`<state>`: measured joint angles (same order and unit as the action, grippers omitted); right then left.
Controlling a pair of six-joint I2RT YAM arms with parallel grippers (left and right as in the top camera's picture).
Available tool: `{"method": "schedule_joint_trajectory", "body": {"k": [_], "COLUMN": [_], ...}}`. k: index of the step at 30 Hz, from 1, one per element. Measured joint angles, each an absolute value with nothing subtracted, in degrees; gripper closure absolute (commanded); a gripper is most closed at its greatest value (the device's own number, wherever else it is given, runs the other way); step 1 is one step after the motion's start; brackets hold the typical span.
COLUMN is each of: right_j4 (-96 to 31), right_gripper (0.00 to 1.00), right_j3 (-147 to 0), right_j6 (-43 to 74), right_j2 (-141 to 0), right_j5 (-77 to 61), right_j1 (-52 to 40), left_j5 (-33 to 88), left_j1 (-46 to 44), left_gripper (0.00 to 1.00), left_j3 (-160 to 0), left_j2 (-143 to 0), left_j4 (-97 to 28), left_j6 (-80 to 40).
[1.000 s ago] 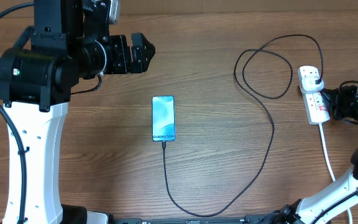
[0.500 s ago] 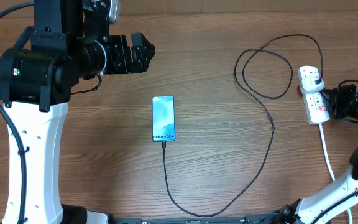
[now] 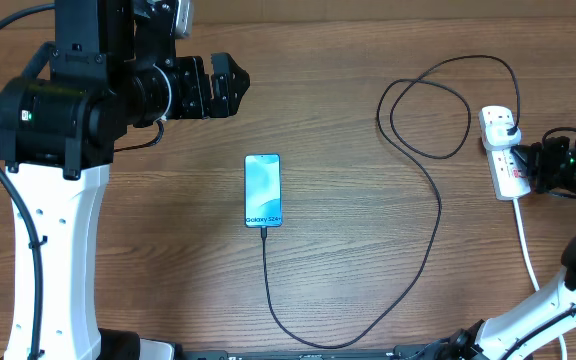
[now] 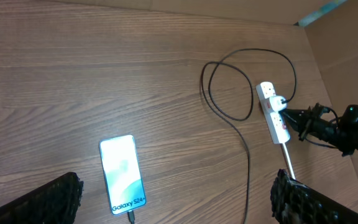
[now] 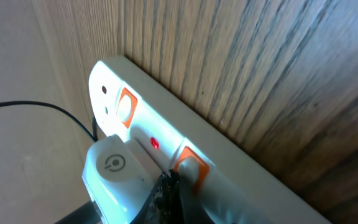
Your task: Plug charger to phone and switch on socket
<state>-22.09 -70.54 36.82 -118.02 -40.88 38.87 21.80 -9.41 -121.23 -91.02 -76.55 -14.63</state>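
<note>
The phone (image 3: pixel 262 190) lies screen up at the table's middle, its light-blue screen lit; it also shows in the left wrist view (image 4: pixel 123 174). The charger (image 3: pixel 436 215), a thin black cable, is plugged into the phone's bottom edge, loops right, and ends at the socket (image 3: pixel 505 160), a white power strip at the right edge. My right gripper (image 3: pixel 524 160) is shut, its tips (image 5: pixel 167 186) touching an orange switch (image 5: pixel 189 165) beside a white-faced plug (image 5: pixel 114 167). A small red light (image 5: pixel 154 144) glows. My left gripper (image 3: pixel 225 86) is open and empty, high at the back left.
The strip's thick white cord (image 3: pixel 528 250) runs toward the front right. A second orange switch (image 5: pixel 127 104) sits at the strip's far end. A cardboard wall (image 4: pixel 347 37) stands behind the strip.
My right gripper has edged slightly left onto the power strip. The left arm, phone and cable have not moved.
</note>
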Motion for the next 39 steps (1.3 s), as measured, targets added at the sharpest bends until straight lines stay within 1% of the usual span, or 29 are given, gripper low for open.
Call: {"method": "schedule_joint_trajectory", "body": {"k": [14, 18, 22, 26, 30, 33, 39], "right_j4": [-20.93, -20.21, -17.43, -15.81, -15.38, -14.79, -15.57], "right_gripper": [0.96, 0.96, 0.96, 0.96, 0.96, 0.96, 0.96], "right_j3": [-70.48, -70.43, -70.17, -70.00, -70.02, -70.02, -70.02], "right_j6": [36.75, 38.00, 40.05, 41.19, 41.80, 42.00, 41.01], "right_j2": [-118.02, -118.02, -115.83, -107.44, -97.30, -89.80, -75.75], "right_j5": [-40.53, -41.80, -45.67, -49.84, -52.51, -53.60, -51.31], "right_j1": [39.24, 41.54, 46.72, 51.64, 51.53, 48.95, 39.62], "left_j5": [21.80, 21.80, 21.80, 21.80, 21.80, 21.80, 21.80], "left_j1": [-9.41, -9.41, -9.41, -9.41, -9.41, -9.41, -9.41], "left_gripper": [0.00, 0.01, 0.00, 0.00, 0.00, 0.00, 0.00], "left_j3": [-121.23, -121.23, -121.23, -121.23, -121.23, -121.23, -121.23], "left_j2": [-91.02, -91.02, -91.02, -91.02, -91.02, -91.02, -91.02], "left_j4": [-76.58, -76.58, -76.58, -76.58, -76.58, -76.58, -76.55], "left_j6": [-14.63, -14.63, -14.63, -14.63, -14.63, -14.63, -14.63]}}
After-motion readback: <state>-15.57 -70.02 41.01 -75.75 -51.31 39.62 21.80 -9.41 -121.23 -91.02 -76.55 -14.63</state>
